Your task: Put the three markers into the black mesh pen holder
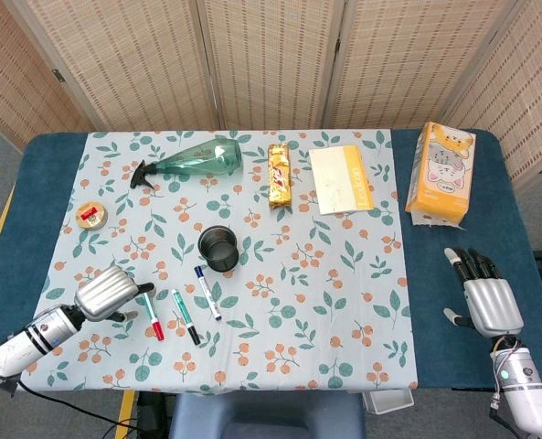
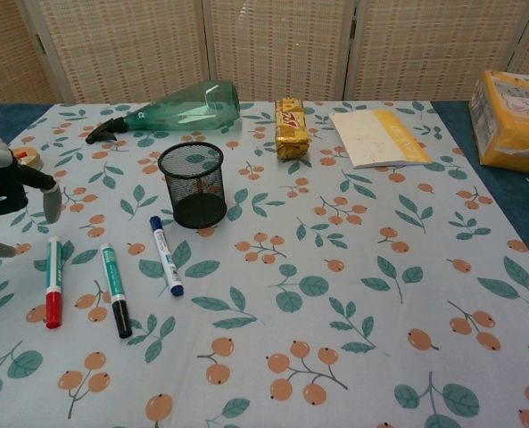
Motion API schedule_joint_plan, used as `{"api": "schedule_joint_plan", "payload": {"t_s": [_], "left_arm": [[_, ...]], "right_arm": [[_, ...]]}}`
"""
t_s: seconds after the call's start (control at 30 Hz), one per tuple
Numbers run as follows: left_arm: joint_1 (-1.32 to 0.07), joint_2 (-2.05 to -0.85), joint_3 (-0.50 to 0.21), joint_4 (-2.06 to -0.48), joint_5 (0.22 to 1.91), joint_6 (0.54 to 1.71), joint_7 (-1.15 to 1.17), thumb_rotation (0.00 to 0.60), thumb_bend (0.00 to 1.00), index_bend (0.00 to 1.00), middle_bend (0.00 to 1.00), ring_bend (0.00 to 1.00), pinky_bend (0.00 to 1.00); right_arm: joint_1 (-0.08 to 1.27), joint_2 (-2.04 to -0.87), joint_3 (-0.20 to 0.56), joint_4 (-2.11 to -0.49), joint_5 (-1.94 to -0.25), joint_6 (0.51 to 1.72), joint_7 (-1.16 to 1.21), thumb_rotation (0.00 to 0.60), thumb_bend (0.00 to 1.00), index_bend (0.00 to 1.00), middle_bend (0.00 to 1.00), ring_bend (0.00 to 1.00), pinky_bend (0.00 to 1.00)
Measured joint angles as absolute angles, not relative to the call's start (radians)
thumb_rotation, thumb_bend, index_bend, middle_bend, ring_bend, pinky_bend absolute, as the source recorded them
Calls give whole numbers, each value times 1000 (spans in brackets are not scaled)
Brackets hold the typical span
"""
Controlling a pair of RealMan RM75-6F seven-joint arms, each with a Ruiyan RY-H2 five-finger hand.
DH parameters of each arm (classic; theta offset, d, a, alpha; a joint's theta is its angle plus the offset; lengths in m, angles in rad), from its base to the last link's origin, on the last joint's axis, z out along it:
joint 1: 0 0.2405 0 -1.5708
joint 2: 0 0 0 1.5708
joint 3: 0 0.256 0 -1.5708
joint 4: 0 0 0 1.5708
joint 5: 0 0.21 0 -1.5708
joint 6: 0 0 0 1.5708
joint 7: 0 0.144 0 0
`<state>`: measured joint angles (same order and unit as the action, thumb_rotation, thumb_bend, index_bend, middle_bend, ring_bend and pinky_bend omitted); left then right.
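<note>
Head view shows three markers lying on the floral tablecloth [image 1: 344, 302] toward the near-left part of the tabletop: a red-capped marker [image 1: 151, 312], a green marker with a black cap [image 1: 185, 315], and a blue marker [image 1: 207, 292]. They lie side by side, apart from one another, none touching.

One black mesh pen holder [image 1: 217, 248] stands upright just beyond the blue marker. Its interior appears empty in the chest view; all three markers are outside it.

Left hand [image 1: 109, 292] hangs over the cloth just left of the red-capped marker, fingers extended toward it and spread, holding nothing. In the chest view its fingertips [image 2: 52, 201] sit above the upper end of that marker; contact cannot be confirmed.

Right hand [image 1: 489, 297] is over the blue table surface near the near-right corner, fingers extended and apart, empty.

Other items, one of each:
- green spray bottle [image 1: 193, 160], lying on its side near the far-left edge;
- roll of tape [image 1: 91, 215] near the left edge;
- gold snack packet [image 1: 280, 174] at the far centre;
- yellow-edged notepad [image 1: 341, 178] right of the packet;
- orange tissue box [image 1: 441, 172] near the far-right corner.

Nothing lies between the markers and the holder.
</note>
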<state>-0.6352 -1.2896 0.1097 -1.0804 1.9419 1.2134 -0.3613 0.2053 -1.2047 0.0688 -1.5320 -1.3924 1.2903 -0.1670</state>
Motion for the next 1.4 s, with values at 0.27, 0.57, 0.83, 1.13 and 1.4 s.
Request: {"api": "schedule_joint_plan", "payload": {"t_s": [0.27, 0.57, 0.83, 1.13, 1.4], "left_arm": [[-659, -1366, 142, -1047, 1949, 1232, -381, 600, 232, 511, 935, 968, 950], [-685, -1391, 162, -1067, 1949, 1206, -331, 600, 274, 552, 935, 968, 950], [-701, -1391, 187, -1055, 1937, 1180, -328, 600, 333, 561, 935, 968, 950], [-693, -1344, 238, -1051, 1940, 1178, -316, 600, 333, 520, 935, 968, 950], [-682, -1347, 258, -1037, 1940, 1185, -300, 600, 333, 469, 935, 968, 949]], "right_arm": [[195, -1195, 55, -1539, -1429, 1315, -151, 600, 155, 22, 44, 53, 106], [186, -1190, 43, -1548, -1457, 1337, -148, 600, 155, 22, 44, 53, 106], [179, -1185, 42, -1550, -1467, 1352, -141, 600, 155, 22, 44, 53, 106], [177, -1185, 35, -1557, -1480, 1352, -145, 600, 155, 22, 44, 53, 106], [173, -1187, 30, -1564, -1491, 1361, -155, 600, 155, 22, 44, 53, 106]]}}
